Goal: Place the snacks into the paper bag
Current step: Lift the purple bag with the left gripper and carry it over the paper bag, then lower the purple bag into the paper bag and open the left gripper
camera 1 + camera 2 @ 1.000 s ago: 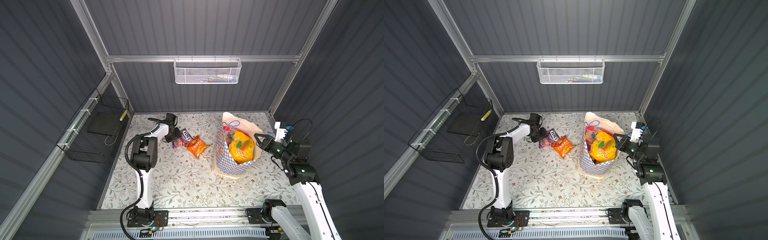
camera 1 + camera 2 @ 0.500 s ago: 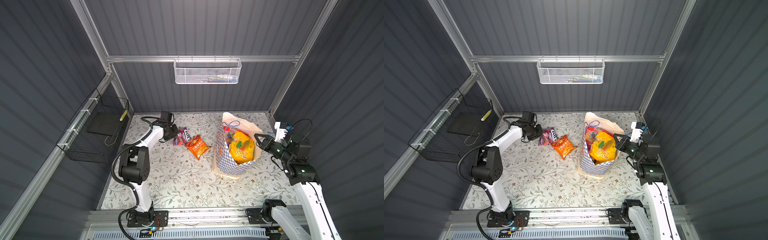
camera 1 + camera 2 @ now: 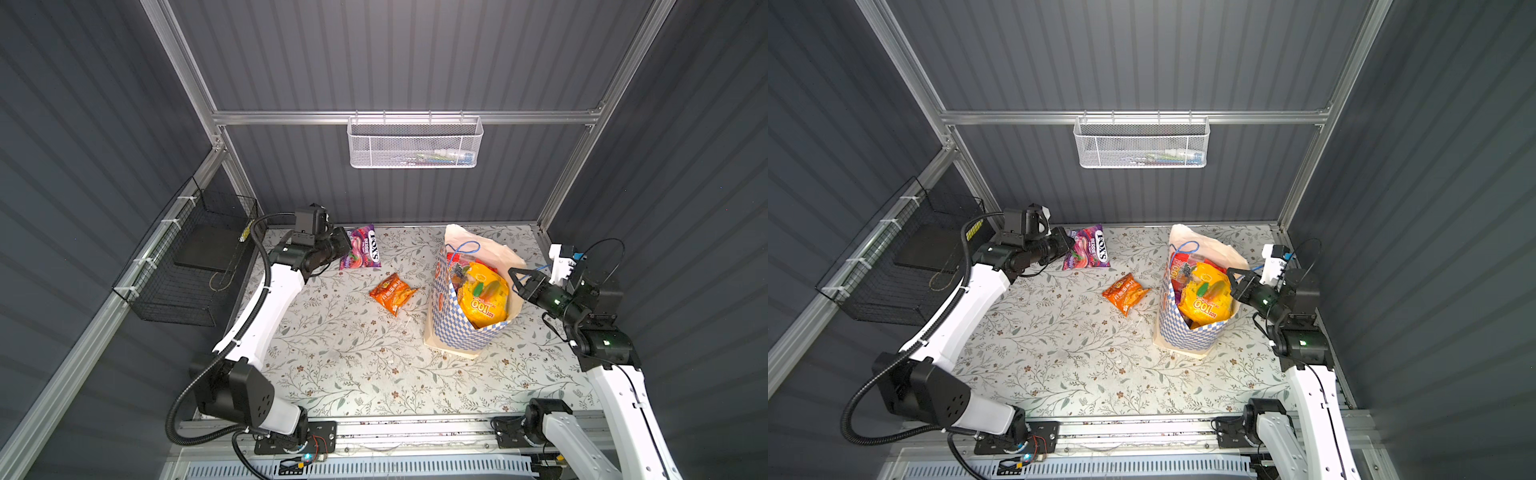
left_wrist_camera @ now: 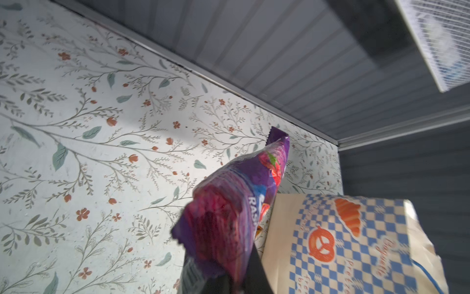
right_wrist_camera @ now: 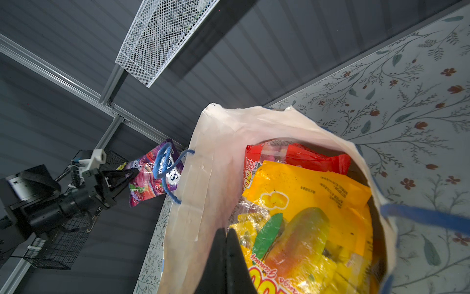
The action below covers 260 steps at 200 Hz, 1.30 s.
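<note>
My left gripper (image 3: 343, 246) (image 3: 1069, 242) is shut on one end of a purple berry snack packet (image 3: 362, 248) (image 3: 1089, 250) (image 4: 230, 201), which hangs off the floral table near the back wall. An orange packet (image 3: 392, 293) (image 3: 1125, 293) lies flat mid-table. The checked paper bag (image 3: 453, 332) (image 3: 1183, 334) (image 4: 356, 241) stands open on the right, holding a yellow packet (image 3: 484, 297) (image 5: 305, 203) and a red one (image 5: 292, 155). My right gripper (image 3: 513, 274) (image 3: 1230, 274) (image 5: 225, 231) is shut at the bag's right rim. Whether paper is pinched between its fingers is unclear.
A white mesh basket (image 3: 415, 143) hangs on the back wall above the table. A black wire basket (image 3: 191, 270) is fixed to the left wall beside my left arm. The bag's blue cord handles (image 5: 165, 165) stick out at both sides of its mouth.
My left gripper closed on the purple packet and lifted it off the table toward the back wall, its elbow swinging down and left. The right arm and the bag stayed still.
</note>
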Tool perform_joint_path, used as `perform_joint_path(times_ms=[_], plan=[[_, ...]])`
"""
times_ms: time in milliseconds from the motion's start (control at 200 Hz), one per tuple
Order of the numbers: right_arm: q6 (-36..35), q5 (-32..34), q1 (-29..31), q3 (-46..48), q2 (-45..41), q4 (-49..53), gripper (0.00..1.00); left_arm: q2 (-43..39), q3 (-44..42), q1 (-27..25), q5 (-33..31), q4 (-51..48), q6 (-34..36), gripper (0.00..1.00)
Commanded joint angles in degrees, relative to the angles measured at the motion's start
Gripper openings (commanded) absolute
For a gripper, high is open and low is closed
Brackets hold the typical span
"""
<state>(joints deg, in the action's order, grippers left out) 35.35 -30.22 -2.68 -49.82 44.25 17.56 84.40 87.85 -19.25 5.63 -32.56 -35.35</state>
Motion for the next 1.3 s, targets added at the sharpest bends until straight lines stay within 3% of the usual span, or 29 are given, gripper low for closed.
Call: perform_joint_path(times_ms=[0, 290, 555, 791, 976, 1136, 1296], plan=[[-1.74, -0.36, 0.19, -1.12, -0.30, 1.69, 0.00, -2.47, 8.30, -7.09, -1.90, -1.18, 2.82, 0.00], [-2.65, -1.70, 0.22, -5.72, -0.58, 4.41, 0.00, 4.17, 26.49, -25.06, -7.01, -0.67, 6.73, 0.00], [-1.58, -2.57, 0.22, -9.62, -0.26, 6.77, 0.00, 15.83, 41.03, -38.66, -16.82, -4.73, 15.04, 0.00], [-1.69, -2.10, 0.25, -9.77, -1.56, 7.32, 0.00, 26.08, 51.22, -46.63, -32.74, -11.76, 24.27, 0.00], [-1.82, -2.13, 0.30, -9.48, -1.18, 7.31, 0.00, 33.13, 56.32, -53.58, -53.79, -12.41, 35.04, 0.00], [-1.91, -1.95, 0.48, -9.33, -1.01, 7.22, 0.00, 36.32, 56.28, -54.14, -65.62, -11.66, 39.47, 0.00], [-1.78, -2.08, 0.87, -9.06, -0.81, 6.87, 0.00, 36.70, 52.97, -53.67, -71.06, -8.16, 42.93, 0.00]])
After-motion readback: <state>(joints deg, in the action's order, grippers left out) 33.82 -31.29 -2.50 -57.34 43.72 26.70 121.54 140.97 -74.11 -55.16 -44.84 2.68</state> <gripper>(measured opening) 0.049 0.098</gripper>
